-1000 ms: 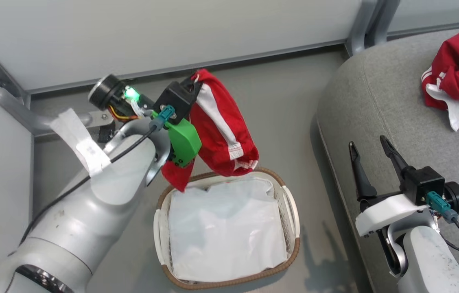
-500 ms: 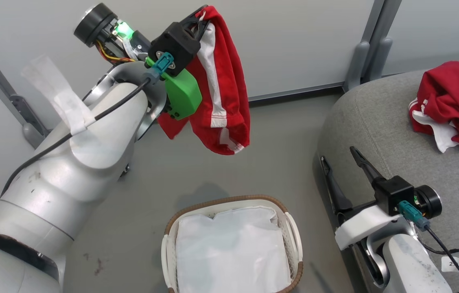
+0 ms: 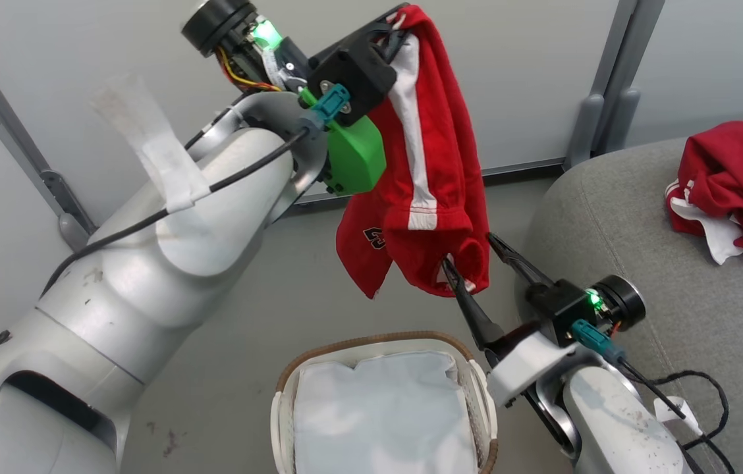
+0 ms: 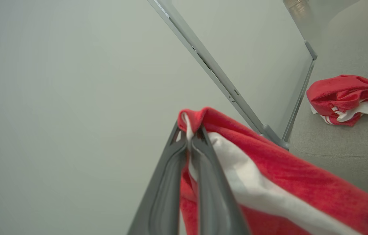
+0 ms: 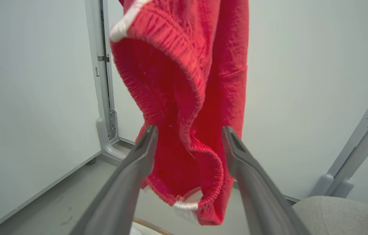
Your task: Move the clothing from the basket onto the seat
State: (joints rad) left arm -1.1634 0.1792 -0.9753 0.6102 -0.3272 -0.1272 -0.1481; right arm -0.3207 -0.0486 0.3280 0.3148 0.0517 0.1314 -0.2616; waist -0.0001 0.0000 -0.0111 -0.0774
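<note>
Grey floor point(image 3: 259, 316), pale wall point(image 3: 82, 66) behind. High up, left gripper point(image 3: 392, 26) clamped on red garment point(image 3: 431, 164), dangling clear of basket point(image 3: 358, 343). Below, right gripper point(image 3: 470, 253) spread wide, fingers straddling hem. Second garment point(image 3: 734, 184) crumpled on seat point(image 3: 608, 217).

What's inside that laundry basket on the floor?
The basket holds a plain white sheet spread across it. Anything beneath the sheet is covered, and the basket's near end is cut off by the picture's edge.

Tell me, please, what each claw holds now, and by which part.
The left claw is shut on the red garment, pinching its top edge beside the white stripe. The right claw stands open around the garment's lower hem, holding nothing.
</note>
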